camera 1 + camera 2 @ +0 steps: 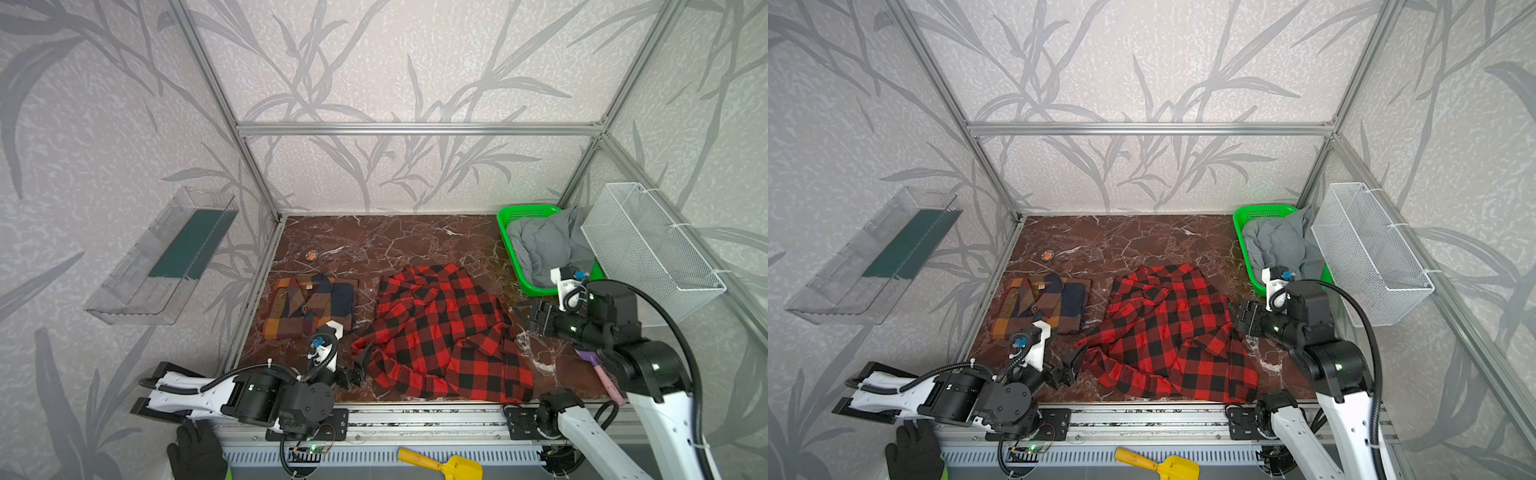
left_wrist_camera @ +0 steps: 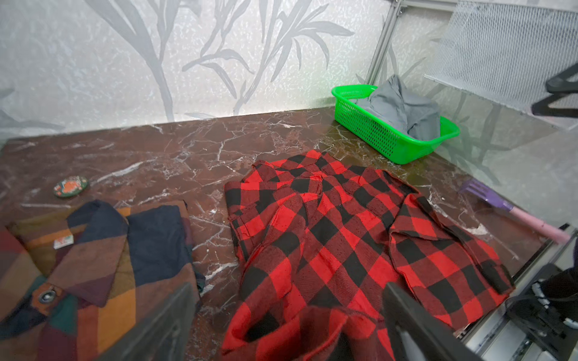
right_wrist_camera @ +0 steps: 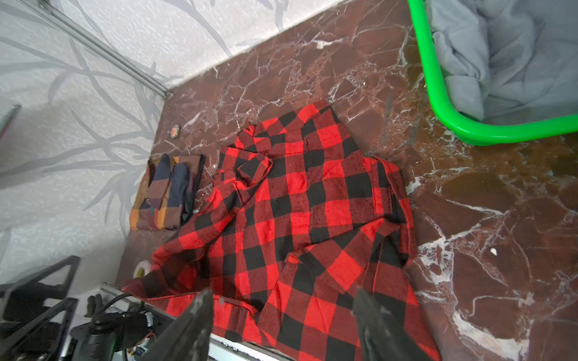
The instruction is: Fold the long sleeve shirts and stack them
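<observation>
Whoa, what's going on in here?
Two robot arms are folding shirts on a brown marble table. The brown, orange and navy plaid shirt lies folded at the left. The red-and-black checked shirt lies rumpled in the middle. Both hands are open at its edges, the left hand by a sleeve, the right hand at its right side; neither grips it.

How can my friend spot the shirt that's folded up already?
Look at the dark red marble table. On its left side, beside the rumpled red-and-black shirt, lies a neat rectangle: the brown, orange and navy plaid shirt. It alone is folded.
</observation>
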